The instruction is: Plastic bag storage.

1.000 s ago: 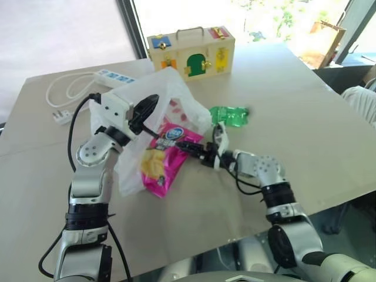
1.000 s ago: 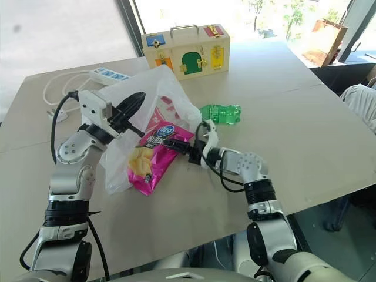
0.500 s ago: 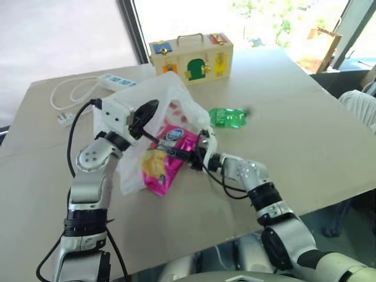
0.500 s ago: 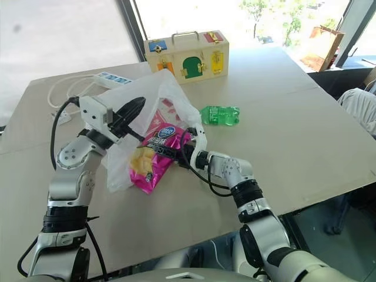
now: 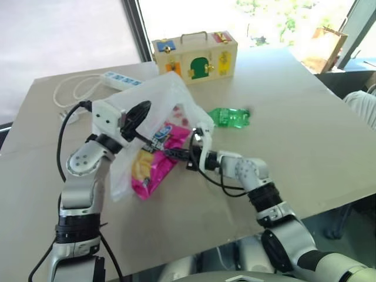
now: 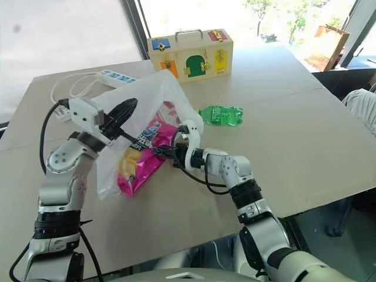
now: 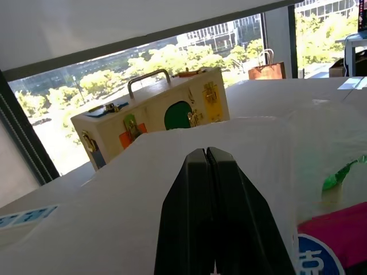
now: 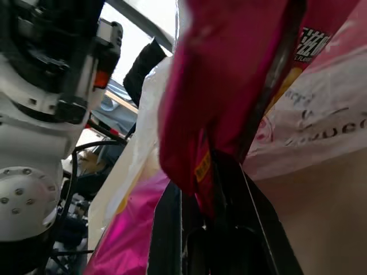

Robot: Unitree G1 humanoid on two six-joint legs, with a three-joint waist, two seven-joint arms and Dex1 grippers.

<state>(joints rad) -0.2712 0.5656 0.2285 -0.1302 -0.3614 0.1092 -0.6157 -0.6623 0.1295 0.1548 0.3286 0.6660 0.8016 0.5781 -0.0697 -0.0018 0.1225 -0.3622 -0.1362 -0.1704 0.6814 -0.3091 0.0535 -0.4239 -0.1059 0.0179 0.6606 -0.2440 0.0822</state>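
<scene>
Translucent white film, crinkled and printed with red and pink squares, makes up the plastic bag (image 5: 154, 108), which stands propped over the middle of the table (image 5: 305, 117) with its mouth turned toward the robot. The left tool (image 5: 136, 116), fingers pressed fully together, pinches the bag's upper edge and holds it lifted. A second ago the right tool (image 5: 174, 154) stood wide open just short of the pink chips packet (image 5: 150, 167); now its fingers have closed on the packet's right edge, as the right wrist view shows with pink foil pinched between them. That probably means the packet is secured and can be pushed deeper into the bag, so the loading step looks under way rather than finished. The packet lies partly under the film, its lower part poking out onto the table. A green bottle (image 5: 230, 116) lies on its side just beyond the bag, a wooden latch box (image 5: 195, 56) stands at the far edge, and a white power strip (image 5: 120, 80) sits to the far left.
</scene>
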